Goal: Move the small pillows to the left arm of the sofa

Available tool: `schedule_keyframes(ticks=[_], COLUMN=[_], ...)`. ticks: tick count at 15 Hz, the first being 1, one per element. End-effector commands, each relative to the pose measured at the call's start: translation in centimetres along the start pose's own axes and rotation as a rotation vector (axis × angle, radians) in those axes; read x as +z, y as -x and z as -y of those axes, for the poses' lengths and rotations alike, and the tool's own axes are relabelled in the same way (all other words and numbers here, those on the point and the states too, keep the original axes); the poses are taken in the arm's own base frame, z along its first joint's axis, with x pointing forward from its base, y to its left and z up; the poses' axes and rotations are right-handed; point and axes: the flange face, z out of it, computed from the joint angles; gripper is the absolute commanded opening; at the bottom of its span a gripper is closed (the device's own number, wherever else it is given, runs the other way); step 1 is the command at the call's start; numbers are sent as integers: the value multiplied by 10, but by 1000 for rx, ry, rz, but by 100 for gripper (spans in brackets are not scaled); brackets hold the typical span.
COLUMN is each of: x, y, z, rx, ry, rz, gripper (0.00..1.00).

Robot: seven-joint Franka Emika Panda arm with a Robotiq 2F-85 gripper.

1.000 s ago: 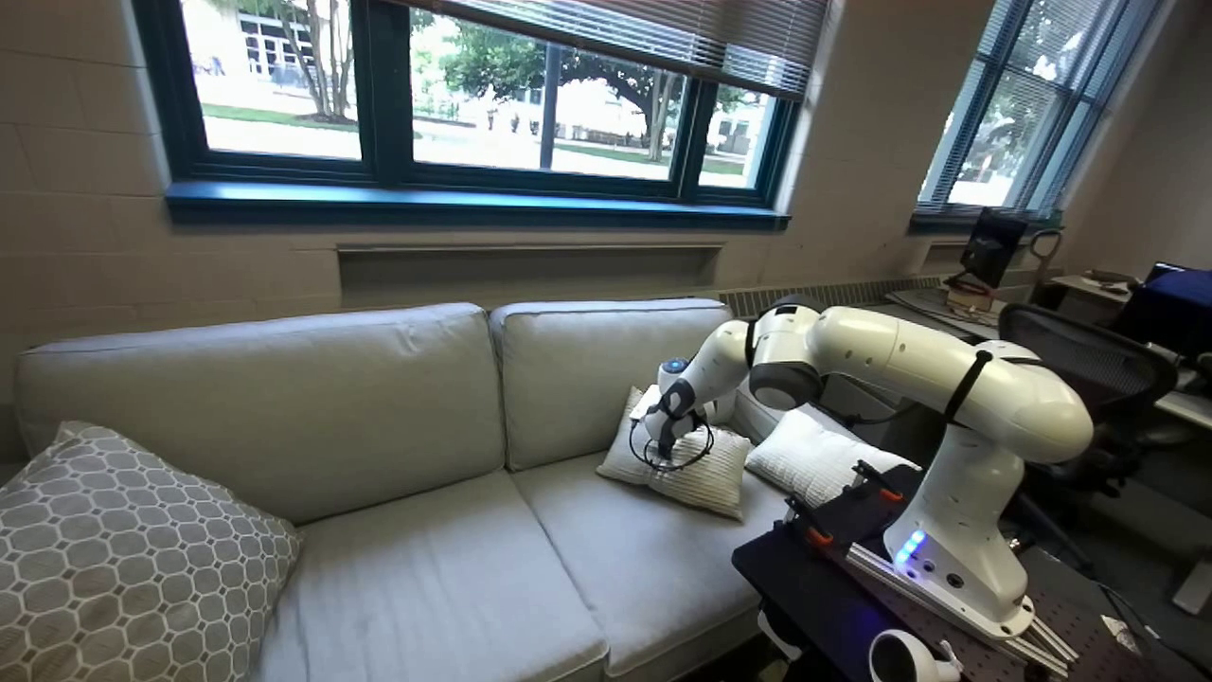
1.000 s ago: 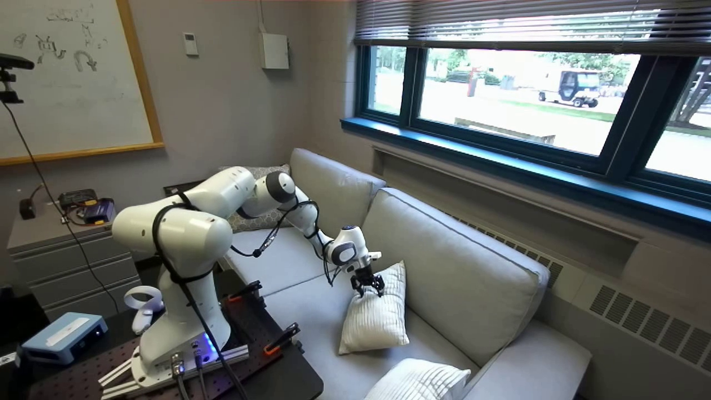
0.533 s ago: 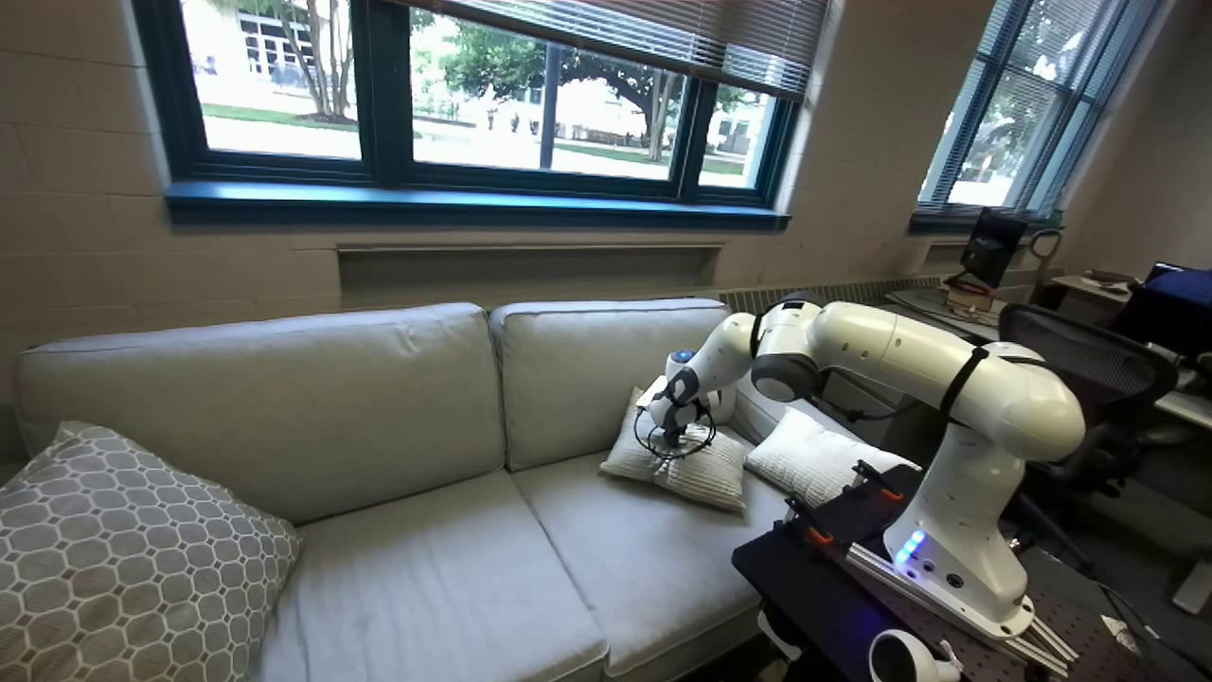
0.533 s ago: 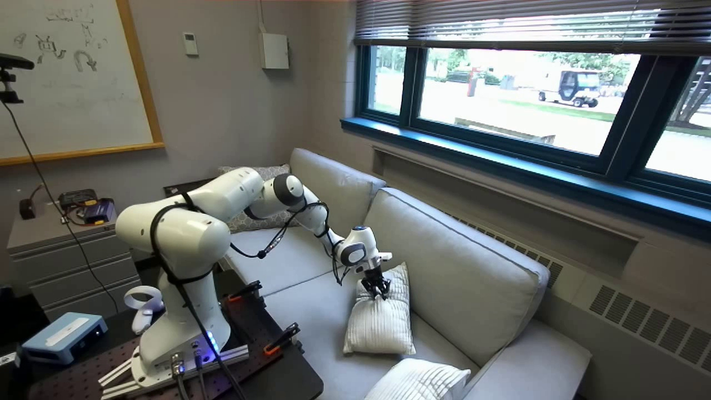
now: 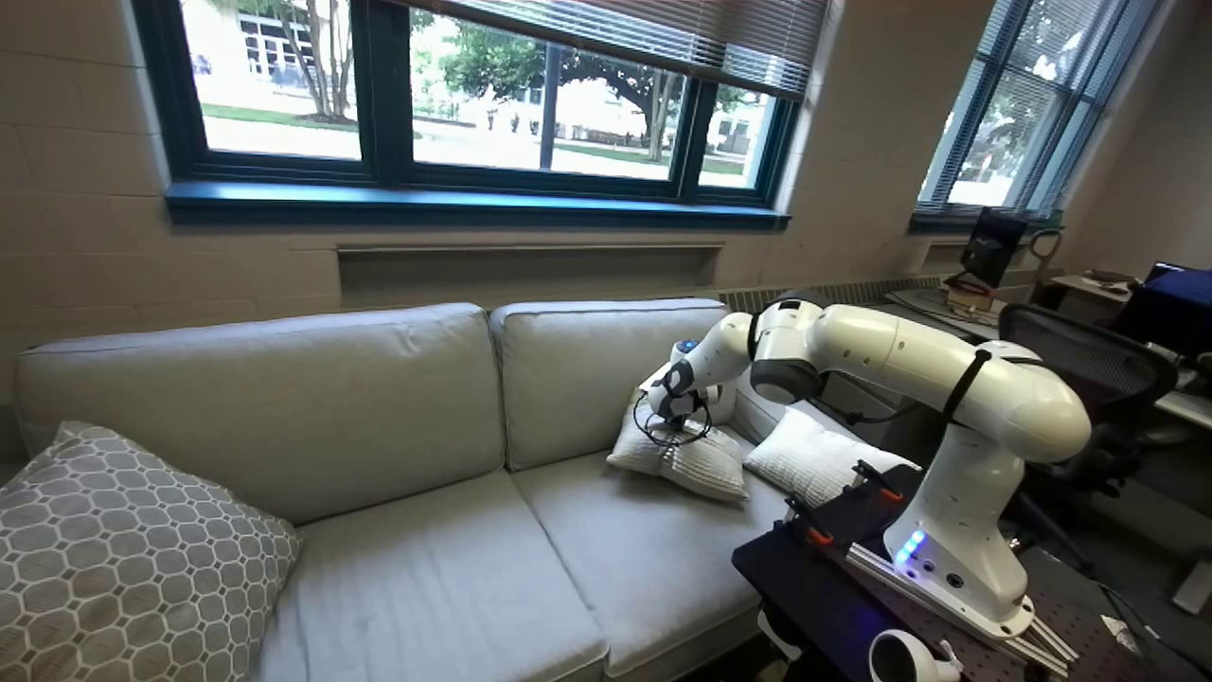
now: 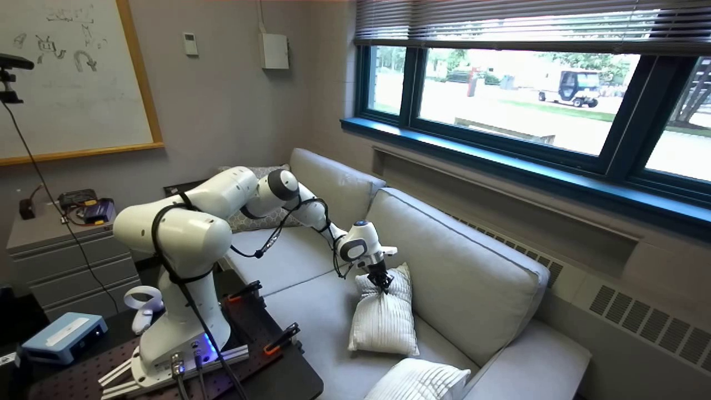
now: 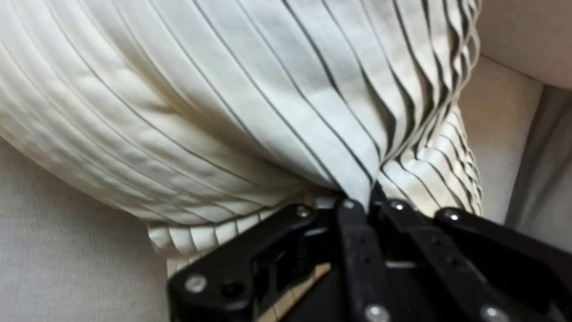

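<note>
Two off-white pleated small pillows show in both exterior views. My gripper (image 6: 382, 288) reaches down onto the nearer-to-centre pillow (image 6: 383, 328), which rests tilted on the seat of the sofa (image 5: 379, 578). In the wrist view its pleated cloth (image 7: 268, 89) runs into a pinched fold between the black fingers (image 7: 357, 241), which are shut on it. The other small pillow (image 5: 819, 455) lies apart, at the sofa's end beside an armrest (image 6: 533, 361). Whether that armrest is the left arm I cannot tell. The sofa's far end is covered by a patterned pillow.
A large grey patterned pillow (image 5: 142, 549) leans at the opposite end of the sofa. Back cushions (image 6: 455, 266) rise close behind the gripped pillow. The black mounting table (image 5: 805, 568) with clamps stands in front of the seat. Cables loop around the wrist.
The jaws have come together, bunching the pillow's cloth. Gripper and pillow have shifted slightly toward the armrest end and the back cushion. The other pillow has stayed put.
</note>
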Motion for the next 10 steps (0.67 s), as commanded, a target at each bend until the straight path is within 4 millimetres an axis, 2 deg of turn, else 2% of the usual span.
schedule_keyframes(ticks=[1, 3, 5, 7, 10], x=[-49, -77, -105, -132, -160], y=[-4, -17, -39, -70, -125], z=[12, 14, 16, 17, 25], rx=[114, 188, 260, 330, 419], ry=[-103, -156, -202, -250, -335], rz=[84, 128, 165, 199, 233], gripper=[2, 2, 2, 2, 2])
